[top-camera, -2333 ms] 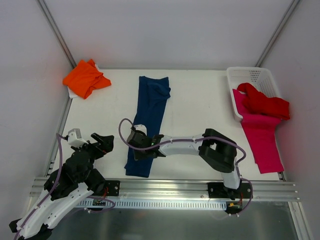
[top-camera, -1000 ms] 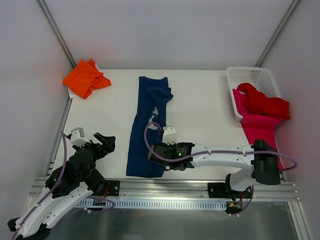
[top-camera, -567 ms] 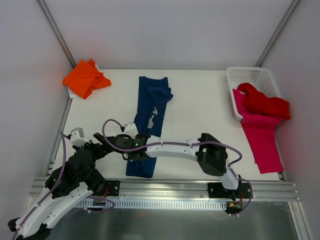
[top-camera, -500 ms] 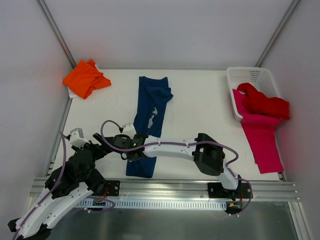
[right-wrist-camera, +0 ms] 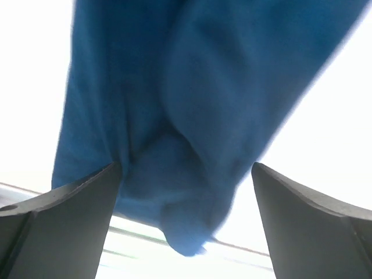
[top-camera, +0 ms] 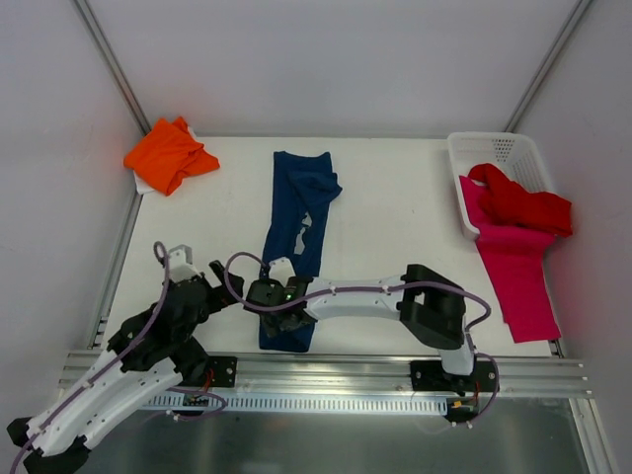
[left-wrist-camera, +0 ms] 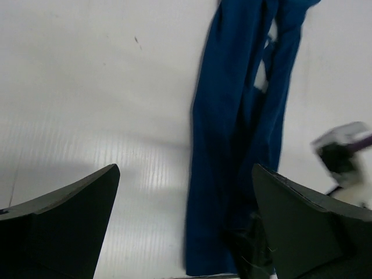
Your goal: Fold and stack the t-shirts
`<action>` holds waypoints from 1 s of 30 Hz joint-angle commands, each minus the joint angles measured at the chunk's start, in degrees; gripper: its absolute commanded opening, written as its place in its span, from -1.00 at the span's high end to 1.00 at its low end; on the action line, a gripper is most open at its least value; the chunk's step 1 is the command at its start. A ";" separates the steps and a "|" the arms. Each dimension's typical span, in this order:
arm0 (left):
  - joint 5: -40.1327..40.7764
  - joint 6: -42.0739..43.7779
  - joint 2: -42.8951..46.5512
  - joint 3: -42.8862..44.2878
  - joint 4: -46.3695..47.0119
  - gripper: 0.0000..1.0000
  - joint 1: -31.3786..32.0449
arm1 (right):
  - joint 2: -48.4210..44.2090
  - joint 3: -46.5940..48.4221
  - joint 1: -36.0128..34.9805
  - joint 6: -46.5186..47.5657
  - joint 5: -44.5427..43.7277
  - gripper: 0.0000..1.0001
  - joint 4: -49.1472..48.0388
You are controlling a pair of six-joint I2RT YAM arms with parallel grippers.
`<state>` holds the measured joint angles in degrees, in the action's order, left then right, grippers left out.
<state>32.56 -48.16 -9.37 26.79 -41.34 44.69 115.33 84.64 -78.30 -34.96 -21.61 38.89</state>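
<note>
Navy t-shirt [top-camera: 291, 197] lies as a narrow strip at frame centre on the worktop [top-camera: 395, 217]. Its long axis runs top to bottom, slightly tilted. Right end effector [top-camera: 281, 311] sits directly over the strip's lower end, fingers spread wide, with cloth between them but not pinched. Left end effector [top-camera: 219, 276], also wide and empty, is just left of that same end. Right arm is nearer. Judgement: the next fold takes the lower end up toward the upper end.
</note>
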 commanded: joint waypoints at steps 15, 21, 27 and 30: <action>-15.24 2.65 -14.01 0.19 7.60 -0.98 0.49 | -27.34 -15.99 -4.84 -9.51 -13.11 -0.99 6.21; -26.57 -4.48 -20.17 -5.25 7.86 -0.98 0.58 | -37.54 -35.75 -4.41 -13.03 -8.82 -0.88 -16.97; -29.47 -6.68 -15.69 -9.64 8.29 -0.98 0.58 | -36.15 -39.82 -4.14 -13.29 -5.03 -0.69 -26.41; -31.06 -7.47 -16.56 -11.66 9.17 -0.98 0.58 | -34.39 -40.08 -4.05 -12.68 -3.19 -0.59 -30.88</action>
<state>4.84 -53.49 -25.50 16.93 -33.15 44.71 79.66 44.07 -82.52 -46.72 -26.94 16.97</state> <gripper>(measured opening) 0.990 0.808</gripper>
